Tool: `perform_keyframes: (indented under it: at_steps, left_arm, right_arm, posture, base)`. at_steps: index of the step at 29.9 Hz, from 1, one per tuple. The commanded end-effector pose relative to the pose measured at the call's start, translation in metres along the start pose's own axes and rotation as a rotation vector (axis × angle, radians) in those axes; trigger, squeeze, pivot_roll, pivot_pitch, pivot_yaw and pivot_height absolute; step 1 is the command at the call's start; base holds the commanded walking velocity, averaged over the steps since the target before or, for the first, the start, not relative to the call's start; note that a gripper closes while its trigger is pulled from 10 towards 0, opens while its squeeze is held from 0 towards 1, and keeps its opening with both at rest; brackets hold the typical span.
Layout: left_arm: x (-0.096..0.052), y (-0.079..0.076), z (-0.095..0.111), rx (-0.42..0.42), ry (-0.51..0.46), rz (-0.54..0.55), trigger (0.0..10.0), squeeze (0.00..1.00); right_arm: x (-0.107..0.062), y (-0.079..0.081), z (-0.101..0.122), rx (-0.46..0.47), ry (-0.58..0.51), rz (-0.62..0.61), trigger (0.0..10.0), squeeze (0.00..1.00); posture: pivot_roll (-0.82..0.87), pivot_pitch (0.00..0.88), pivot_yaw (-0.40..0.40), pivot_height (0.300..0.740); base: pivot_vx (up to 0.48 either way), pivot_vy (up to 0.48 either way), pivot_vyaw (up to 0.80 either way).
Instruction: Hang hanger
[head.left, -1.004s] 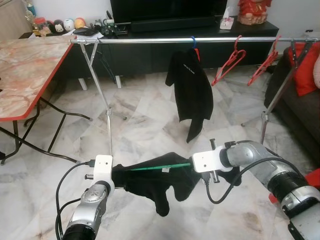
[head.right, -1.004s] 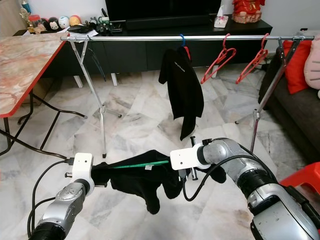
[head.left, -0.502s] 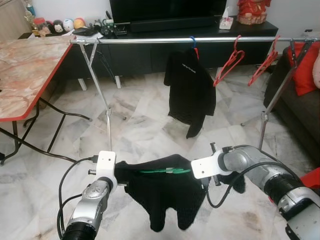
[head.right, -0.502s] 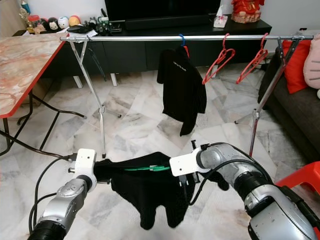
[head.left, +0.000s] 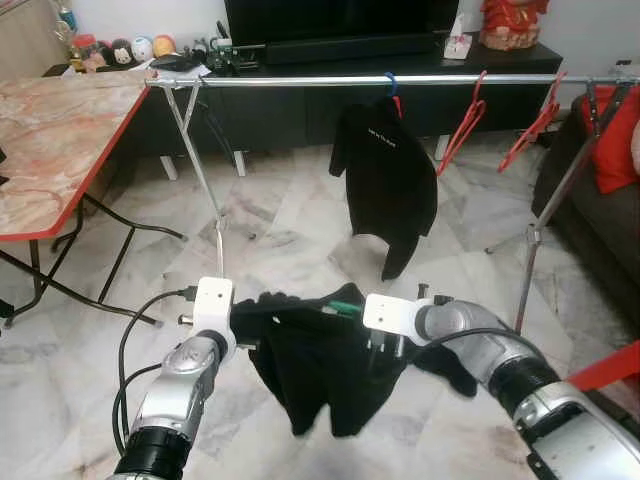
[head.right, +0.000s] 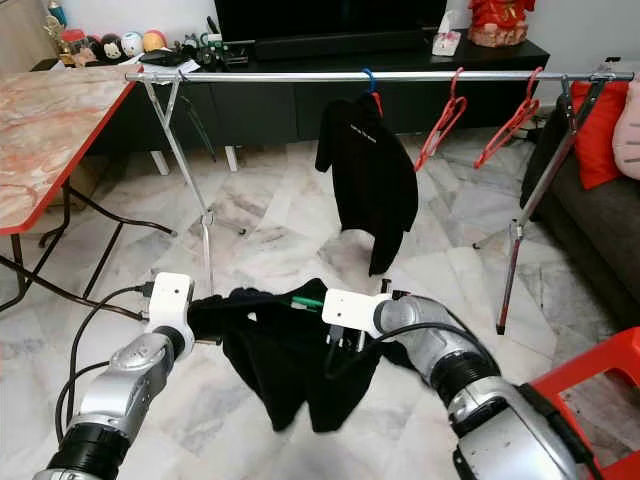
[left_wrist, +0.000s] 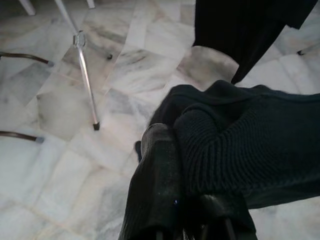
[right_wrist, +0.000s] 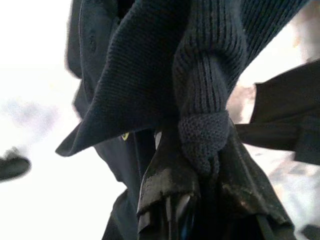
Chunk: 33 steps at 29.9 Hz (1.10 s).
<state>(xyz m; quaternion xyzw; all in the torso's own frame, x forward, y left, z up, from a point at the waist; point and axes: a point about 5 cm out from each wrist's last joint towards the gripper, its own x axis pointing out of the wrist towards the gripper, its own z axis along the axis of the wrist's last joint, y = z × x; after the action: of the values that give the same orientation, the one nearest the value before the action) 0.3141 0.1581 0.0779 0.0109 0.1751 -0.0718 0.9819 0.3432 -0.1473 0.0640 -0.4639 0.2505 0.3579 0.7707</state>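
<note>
Left hand (head.left: 252, 318) and right hand (head.left: 386, 318) each clamp the black garment (head.left: 310, 370) above marble floor (head.left: 290, 225), before the rail (head.left: 330, 80).

A home living room: marble floor (head.left: 290, 215), black TV cabinet (head.left: 300, 95), sofa (head.left: 610, 215) with red cushion (head.left: 612, 150), clothes rail (head.left: 300, 81).

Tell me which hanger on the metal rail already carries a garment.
The blue-hooked hanger on the metal rail, holding the black shirt. The two red hangers further toward the robot's right hang bare.
</note>
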Motion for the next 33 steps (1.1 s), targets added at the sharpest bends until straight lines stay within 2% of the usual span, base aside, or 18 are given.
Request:
perform_keyframes:
  at_steps: [1, 5, 10, 14, 16, 17, 26, 27, 28, 29, 30, 31, 33]
  left_arm:
    - [0.000, -0.001, 0.012, -0.012, -0.030, -0.025, 0.0, 0.00]
    - [0.000, -0.007, 0.016, -0.022, -0.041, -0.062, 0.0, 0.00]
    - [-0.001, -0.023, 0.028, -0.002, -0.059, -0.148, 0.0, 0.00]
    - [-0.002, -0.027, 0.029, 0.009, -0.049, -0.186, 0.0, 0.00]
    - [-0.003, -0.029, 0.027, 0.027, -0.027, -0.211, 0.0, 0.00]
    - [-0.004, -0.029, 0.027, 0.031, -0.022, -0.216, 0.0, 0.00]
    - [-0.007, -0.031, 0.025, 0.048, 0.003, -0.246, 0.0, 0.00]
    - [-0.008, -0.032, 0.024, 0.053, 0.008, -0.258, 0.0, 0.00]
    - [-0.012, -0.039, 0.024, 0.078, 0.032, -0.317, 3.6, 0.00]
    - [-0.012, -0.039, 0.024, 0.078, 0.032, -0.317, 3.6, 0.00]
    - [-0.014, -0.043, 0.022, 0.098, 0.054, -0.355, 8.1, 0.00]
    - [-0.015, -0.045, 0.020, 0.105, 0.065, -0.371, 10.0, 0.00]
    - [-0.017, -0.048, 0.017, 0.113, 0.074, -0.396, 10.0, 0.00]
  right_arm:
    - [0.002, 0.002, -0.001, 0.097, -0.005, -0.006, 0.0, 0.00]
    - [0.006, 0.011, 0.005, 0.124, -0.016, 0.046, 0.0, 0.00]
    - [0.011, 0.031, 0.008, 0.092, -0.013, 0.170, 0.0, 0.00]
    - [0.012, 0.031, 0.008, 0.113, -0.004, 0.141, 0.0, 0.00]
    - [0.013, 0.022, 0.014, 0.216, -0.042, 0.048, 0.0, 0.00]
    - [0.013, 0.020, 0.016, 0.233, -0.053, 0.035, 0.0, 0.00]
    - [0.013, 0.013, 0.021, 0.304, -0.081, -0.025, 0.0, 0.00]
    - [0.014, 0.010, 0.023, 0.336, -0.099, -0.055, 0.0, 0.00]
    - [0.015, 0.009, 0.037, 0.440, -0.190, -0.049, 0.0, 0.00]
    - [0.015, 0.009, 0.037, 0.440, -0.190, -0.049, 0.0, 0.00]
    - [0.015, 0.009, 0.045, 0.476, -0.239, -0.030, 0.0, 0.00]
    - [0.015, 0.008, 0.047, 0.480, -0.253, -0.026, 0.0, 0.00]
    - [0.013, 0.005, 0.050, 0.493, -0.279, -0.031, 0.0, 0.00]
  posture:
    - [-0.15, 0.000, 0.065, 0.740]
    - [-0.15, 0.000, 0.066, 0.740]
    - [-0.14, 0.000, 0.064, 0.740]
    - [-0.14, 0.000, 0.063, 0.740]
    - [-0.14, 0.000, 0.063, 0.740]
    - [-0.14, 0.000, 0.063, 0.740]
    - [-0.13, 0.000, 0.064, 0.740]
    - [-0.13, 0.000, 0.064, 0.740]
    - [-0.12, 0.000, 0.059, 0.740]
    - [-0.12, 0.000, 0.059, 0.740]
    - [-0.12, 0.000, 0.059, 0.740]
    - [-0.12, 0.000, 0.059, 0.740]
    - [-0.12, 0.000, 0.058, 0.740]
  base:
    - [0.000, 0.000, 0.00]
    - [0.000, 0.000, 0.00]
    - [0.000, 0.000, 0.00]
    - [0.000, 0.000, 0.00]
    - [0.000, 0.000, 0.00]
    - [0.000, 0.000, 0.00]
    - [0.000, 0.000, 0.00]
    - [0.000, 0.000, 0.00]
    - [0.000, 0.000, 0.00]
    - [0.000, 0.000, 0.00]
    - [0.000, 0.000, 0.00]
    - [0.000, 0.000, 0.00]
    - [0.000, 0.000, 0.00]
